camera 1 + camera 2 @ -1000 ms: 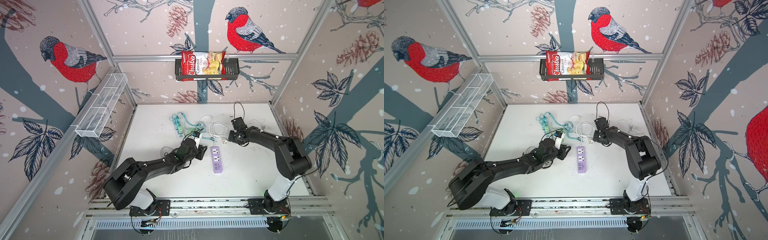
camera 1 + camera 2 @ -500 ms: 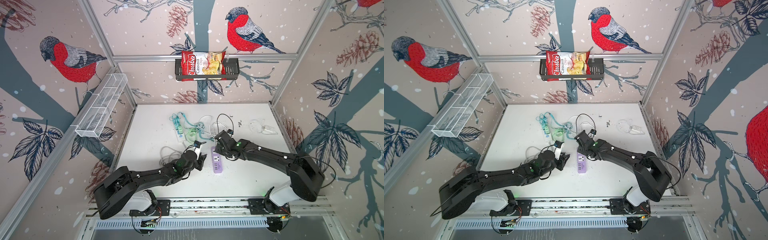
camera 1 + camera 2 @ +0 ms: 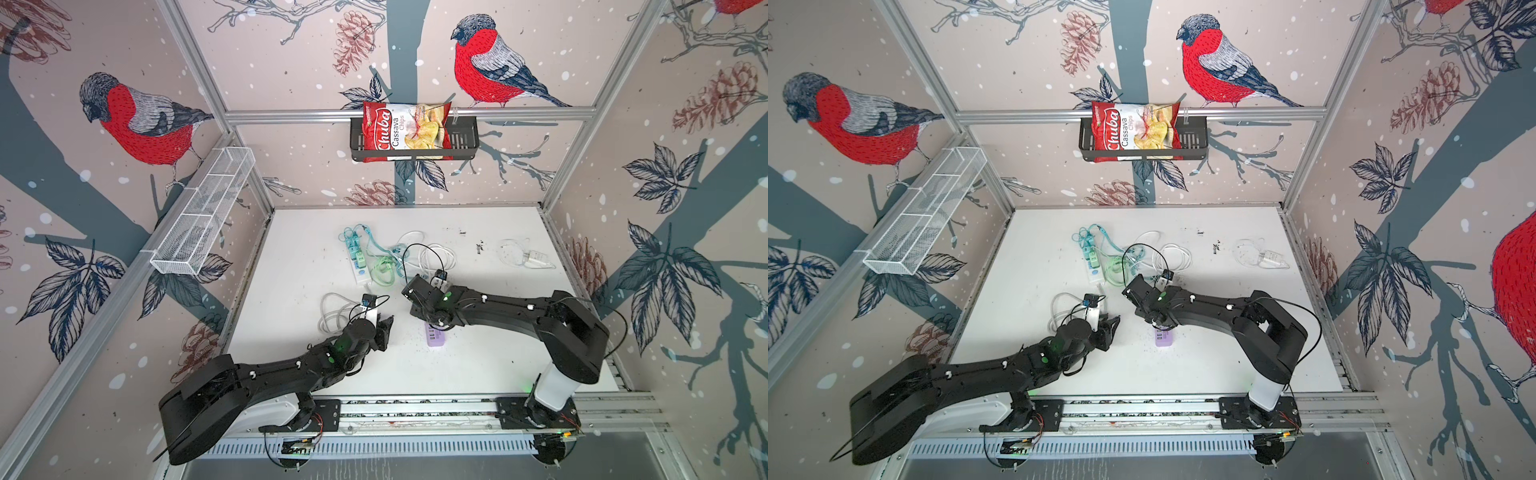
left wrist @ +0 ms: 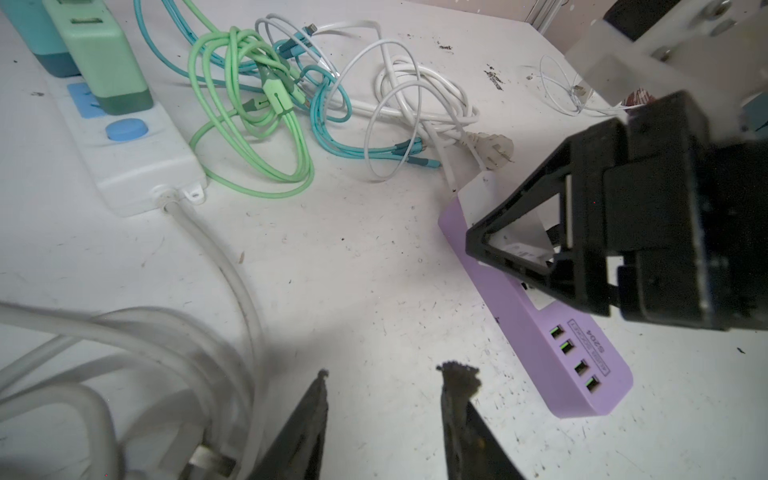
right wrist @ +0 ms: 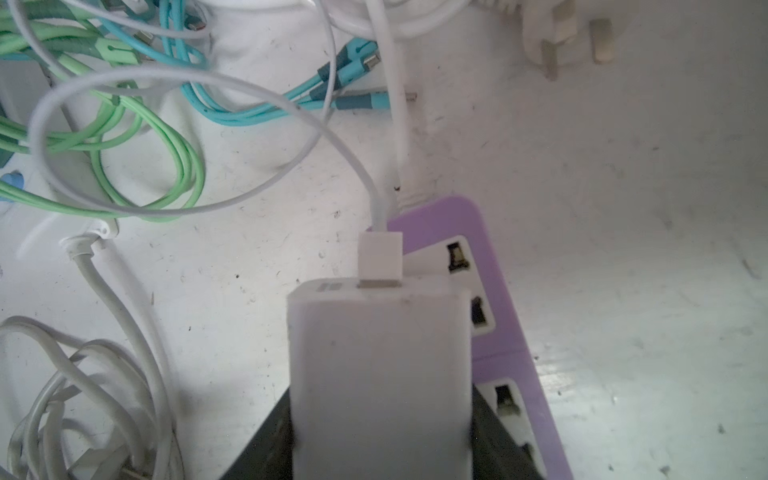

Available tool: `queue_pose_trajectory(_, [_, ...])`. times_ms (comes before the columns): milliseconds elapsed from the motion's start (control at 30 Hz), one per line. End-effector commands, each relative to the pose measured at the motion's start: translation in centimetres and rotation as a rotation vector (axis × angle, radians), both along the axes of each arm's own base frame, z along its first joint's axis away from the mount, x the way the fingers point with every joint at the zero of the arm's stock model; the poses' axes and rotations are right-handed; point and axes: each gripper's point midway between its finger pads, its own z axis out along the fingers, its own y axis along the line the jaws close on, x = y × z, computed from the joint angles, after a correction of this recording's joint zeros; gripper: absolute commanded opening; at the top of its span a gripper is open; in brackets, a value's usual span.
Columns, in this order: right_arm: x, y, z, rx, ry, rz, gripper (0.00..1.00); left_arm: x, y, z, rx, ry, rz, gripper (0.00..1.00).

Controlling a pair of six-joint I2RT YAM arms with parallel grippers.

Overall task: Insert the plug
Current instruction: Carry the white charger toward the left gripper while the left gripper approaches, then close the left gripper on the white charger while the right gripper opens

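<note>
While over strip [image 5: 507, 353], plug [image 5: 380, 374] between fingers [image 5: 270, 453].

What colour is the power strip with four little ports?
The power strip is purple. The left wrist view shows it best.

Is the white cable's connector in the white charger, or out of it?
In. In the right wrist view the connector sits in the white charger's port, with only a metal sliver showing.

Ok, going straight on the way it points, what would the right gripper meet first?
Likely the lilac plastic power strip: the right gripper holds a white boxy charger over its socket face, so the charger would press there first. Whether they already touch is unclear.
</note>
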Motion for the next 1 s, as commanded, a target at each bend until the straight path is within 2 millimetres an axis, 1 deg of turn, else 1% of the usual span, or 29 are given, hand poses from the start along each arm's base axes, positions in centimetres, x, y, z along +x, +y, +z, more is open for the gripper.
queue_pose_trajectory(0, [-1.2, -0.4, -1.4, -0.024, 0.076, -0.008, 0.6, 0.5, -0.9, 1.0, -0.012, -0.063, -0.028, 0.48])
queue_pose_trajectory(100, [-1.3, -0.1, -1.1, -0.024, 0.075, 0.006, 0.64, 0.6, -1.5, 0.5, 0.002, -0.069, -0.052, 0.5])
queue_pose_trajectory(167, [-1.3, 0.0, -0.8, -0.021, 0.071, 0.007, 0.67, 0.6, -2.3, 0.4, 0.004, -0.067, -0.087, 0.51])
queue_pose_trajectory(233, [-1.3, 0.0, -0.4, -0.01, 0.062, 0.011, 0.68, 0.5, -2.9, 0.2, 0.004, -0.057, -0.109, 0.51])
queue_pose_trajectory(333, [-1.0, -0.3, 0.9, 0.001, 0.034, 0.004, 0.68, 0.5, -4.0, 0.1, 0.006, -0.061, -0.156, 0.54])
queue_pose_trajectory(400, [-0.8, -0.7, 2.0, 0.006, 0.008, -0.004, 0.68, 0.7, -4.6, -0.1, 0.044, -0.075, -0.188, 0.55])
queue_pose_trajectory(500, [-0.5, -1.9, 3.5, 0.005, -0.031, -0.019, 0.69, 1.4, -5.3, -1.0, 0.151, -0.064, -0.215, 0.55])
queue_pose_trajectory(633, [-0.3, -3.6, 5.2, 0.034, -0.077, -0.032, 0.68, 2.2, -5.2, -1.3, 0.249, -0.036, -0.2, 0.58])
queue_pose_trajectory(700, [-0.1, -4.3, 5.9, 0.042, -0.099, -0.02, 0.69, 2.0, -5.5, -1.5, 0.294, -0.031, -0.241, 0.6])
queue_pose_trajectory(800, [0.4, -5.5, 6.5, 0.061, -0.119, 0.007, 0.69, 1.8, -5.1, -2.1, 0.401, 0.012, -0.278, 0.6])
queue_pose_trajectory(900, [0.8, -6.9, 7.1, 0.066, -0.144, 0.033, 0.69, 1.5, -4.8, -2.0, 0.491, 0.032, -0.328, 0.6])
queue_pose_trajectory(933, [1.0, -7.4, 7.4, 0.057, -0.156, 0.042, 0.69, 1.6, -4.6, -1.7, 0.508, 0.029, -0.321, 0.61])
queue_pose_trajectory(967, [1.2, -8.0, 7.5, 0.047, -0.168, 0.047, 0.69, 1.5, -4.8, -1.3, 0.508, 0.012, -0.35, 0.62])
